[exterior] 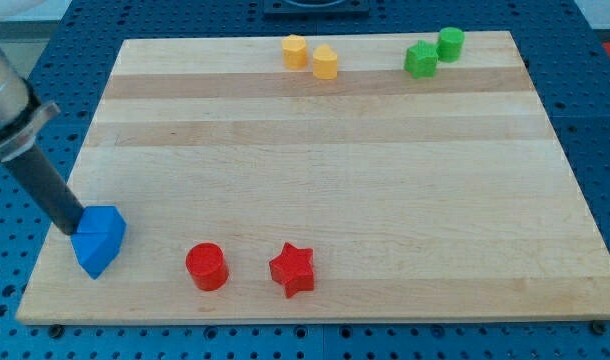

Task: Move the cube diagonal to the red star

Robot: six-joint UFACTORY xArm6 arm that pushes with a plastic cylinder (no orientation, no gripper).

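Blue is the colour of the cube, and it sits near the bottom-left corner of the pale wooden board, close to the left edge. The dark rod ends in my tip, which touches the upper-left side of this blue cube — it seems ready to push toward the view's right. No claw exists on this arm, so I cannot tell of any opening or holding; it is only a rod.

The red star-shaped block lies near the bottom edge, about the middle, with a red cylinder block between it and the cube. By my judgement the task is only at the beginning: the cube is well apart from the star, and almost the whole way is left.

Near the top edge stand two yellow blocks and two green blocks. I can read no brand, label or writing anywhere.
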